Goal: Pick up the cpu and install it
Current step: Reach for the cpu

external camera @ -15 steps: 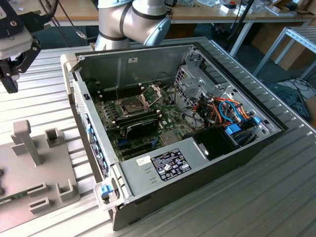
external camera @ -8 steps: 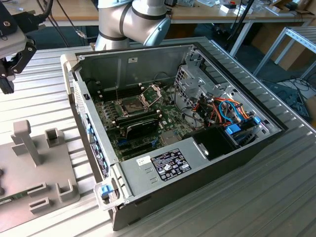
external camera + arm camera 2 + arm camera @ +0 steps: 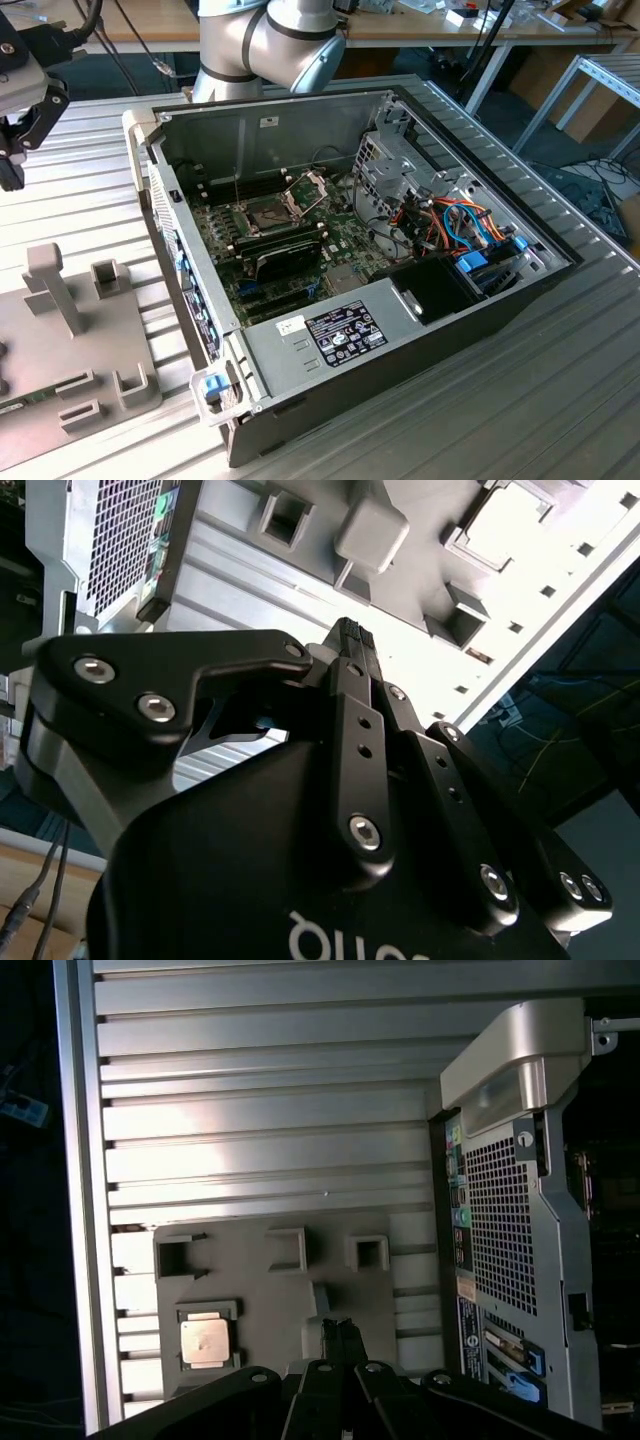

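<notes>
The cpu (image 3: 205,1341), a small square chip with a dull silver top, lies flat in a recessed holder on a grey fixture plate (image 3: 275,1300) in the first wrist view. My gripper (image 3: 339,1330) hangs above that plate, off to the side of the chip and apart from it, shut with nothing between its fingers. In the second wrist view the black fingers (image 3: 352,650) meet tip to tip. In the exterior view the gripper (image 3: 14,150) sits at the far left edge, above the table. The motherboard's socket (image 3: 267,214) lies open inside the case, its metal frame (image 3: 309,186) hinged up.
The open computer case (image 3: 400,330) stands on a ribbed metal table (image 3: 80,200); its rear panel (image 3: 505,1220) is next to the fixture plate (image 3: 75,345). Upright grey posts (image 3: 50,285) rise from the plate. Drive cage and cables (image 3: 450,225) fill the case's exterior-view right.
</notes>
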Robot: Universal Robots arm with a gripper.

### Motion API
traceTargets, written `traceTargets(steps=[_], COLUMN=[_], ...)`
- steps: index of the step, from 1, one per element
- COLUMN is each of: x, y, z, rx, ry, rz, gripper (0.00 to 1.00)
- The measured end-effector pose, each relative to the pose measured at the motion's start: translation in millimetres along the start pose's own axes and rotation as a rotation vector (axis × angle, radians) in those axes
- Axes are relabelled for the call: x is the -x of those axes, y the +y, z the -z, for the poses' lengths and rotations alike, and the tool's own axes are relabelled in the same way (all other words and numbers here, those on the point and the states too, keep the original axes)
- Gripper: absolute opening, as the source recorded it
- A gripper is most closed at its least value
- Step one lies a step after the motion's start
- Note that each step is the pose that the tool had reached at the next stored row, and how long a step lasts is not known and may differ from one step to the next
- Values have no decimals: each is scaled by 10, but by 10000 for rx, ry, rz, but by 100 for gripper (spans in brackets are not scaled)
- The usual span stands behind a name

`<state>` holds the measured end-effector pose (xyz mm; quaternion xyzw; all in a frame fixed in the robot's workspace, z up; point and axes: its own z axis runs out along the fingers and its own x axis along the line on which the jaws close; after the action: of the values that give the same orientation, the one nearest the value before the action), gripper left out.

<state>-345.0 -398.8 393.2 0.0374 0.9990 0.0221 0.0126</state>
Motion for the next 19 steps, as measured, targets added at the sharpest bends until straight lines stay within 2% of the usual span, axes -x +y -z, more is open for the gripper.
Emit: traceTargets(steps=[19], x=[-154], y=[-11], z=[4], rx=[0], ry=[0], rz=[0], gripper=[11])
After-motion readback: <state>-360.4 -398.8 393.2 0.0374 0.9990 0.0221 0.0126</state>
